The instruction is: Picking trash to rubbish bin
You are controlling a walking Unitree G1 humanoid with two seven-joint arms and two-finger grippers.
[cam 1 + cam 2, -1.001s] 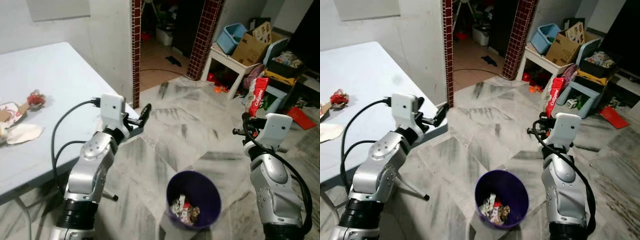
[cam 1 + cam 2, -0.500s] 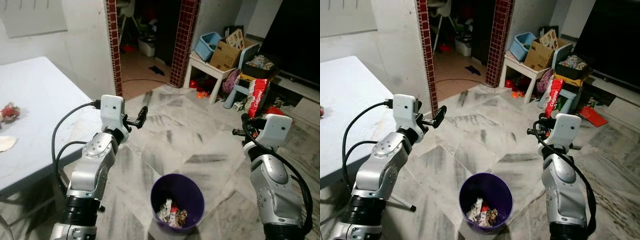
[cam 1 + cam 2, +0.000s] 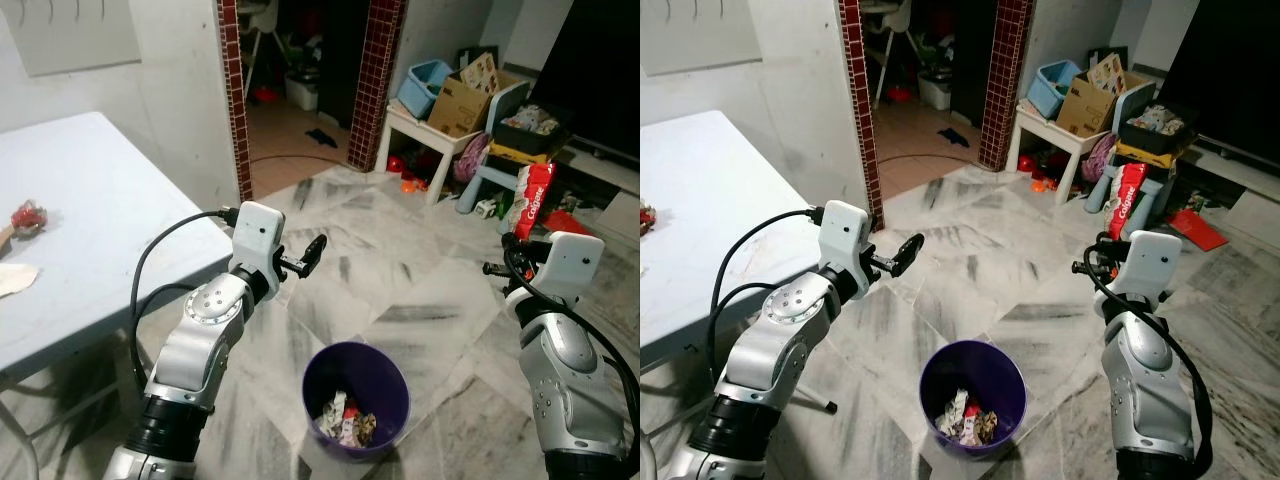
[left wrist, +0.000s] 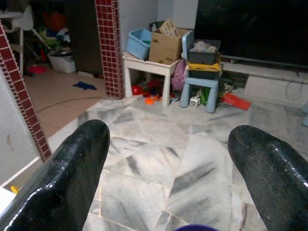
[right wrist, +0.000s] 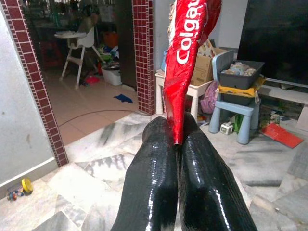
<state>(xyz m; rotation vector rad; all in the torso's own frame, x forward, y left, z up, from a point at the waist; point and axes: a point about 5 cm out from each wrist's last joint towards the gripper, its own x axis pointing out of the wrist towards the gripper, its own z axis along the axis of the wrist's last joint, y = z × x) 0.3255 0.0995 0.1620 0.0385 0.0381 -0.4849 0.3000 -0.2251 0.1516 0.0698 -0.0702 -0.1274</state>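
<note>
A white table (image 3: 90,200) stands at the left against a pale wall (image 3: 170,90), and red-tiled pillars (image 3: 232,90) frame a dark doorway. Grey marble floor (image 3: 400,290) runs to the far right, where a small white stand (image 3: 425,135) carries a blue tub (image 3: 425,80) and a cardboard box (image 3: 465,95), just beside a blue stool (image 3: 495,180).

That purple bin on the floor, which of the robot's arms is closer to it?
Left. The left end effector hangs open high above the floor, toward the table side. The right end effector, shut on a Colgate tube, is farther off to the right.
</note>
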